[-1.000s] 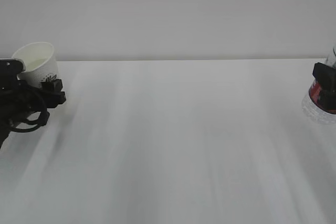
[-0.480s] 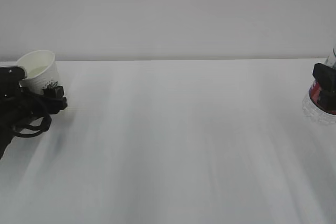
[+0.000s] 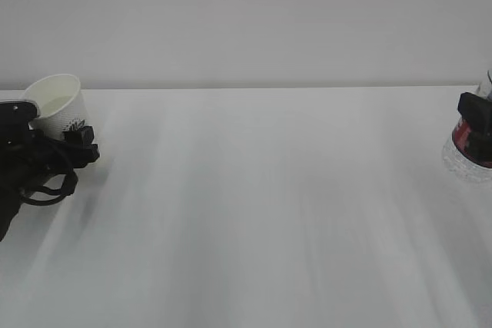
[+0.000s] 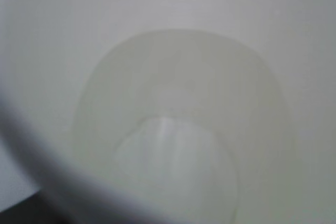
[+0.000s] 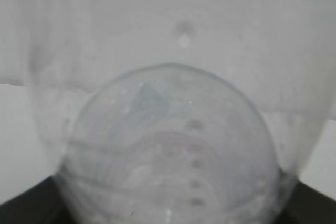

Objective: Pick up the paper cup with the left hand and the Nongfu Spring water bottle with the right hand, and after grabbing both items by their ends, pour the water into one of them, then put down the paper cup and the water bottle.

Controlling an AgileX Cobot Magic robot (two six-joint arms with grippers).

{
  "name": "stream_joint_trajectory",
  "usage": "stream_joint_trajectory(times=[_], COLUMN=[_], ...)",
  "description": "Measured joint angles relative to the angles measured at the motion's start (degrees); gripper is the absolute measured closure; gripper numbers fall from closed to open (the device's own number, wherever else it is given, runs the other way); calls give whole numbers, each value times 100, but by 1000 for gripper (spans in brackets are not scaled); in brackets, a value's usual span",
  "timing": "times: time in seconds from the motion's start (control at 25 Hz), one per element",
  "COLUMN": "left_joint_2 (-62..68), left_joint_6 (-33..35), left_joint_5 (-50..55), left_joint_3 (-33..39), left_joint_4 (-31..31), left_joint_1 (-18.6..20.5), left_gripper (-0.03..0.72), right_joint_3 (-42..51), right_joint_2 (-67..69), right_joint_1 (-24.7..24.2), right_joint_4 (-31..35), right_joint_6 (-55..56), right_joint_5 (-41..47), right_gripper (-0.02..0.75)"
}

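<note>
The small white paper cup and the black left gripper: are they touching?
Touching. In the exterior view the black left gripper clamps the small white paper cup at its base.

The exterior view looks along the white table (image 3: 254,205) from low height toward a plain wall; the left wrist view sits very close, peering into the paper cup (image 4: 178,129); the right wrist view presses close against the Nongfu Spring water bottle (image 5: 168,145); the exterior view shares both, cup (image 3: 55,104) far left, bottle (image 3: 470,151) at right edge.
</note>
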Motion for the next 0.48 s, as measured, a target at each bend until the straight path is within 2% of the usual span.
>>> stream_joint_trajectory(times=[0.16,0.36,0.48], left_joint_2=[0,0,0], left_joint_6=[0,0,0], left_joint_5=[0,0,0], left_joint_3=[0,-26,-26], left_joint_4=[0,0,0], left_joint_1=[0,0,0], left_gripper=[199,111,86], right_joint_3=[0,0,0], right_joint_2=[0,0,0], right_joint_1=[0,0,0], right_joint_4=[0,0,0], right_joint_6=[0,0,0], right_joint_5=[0,0,0], right_gripper=[253,253,253])
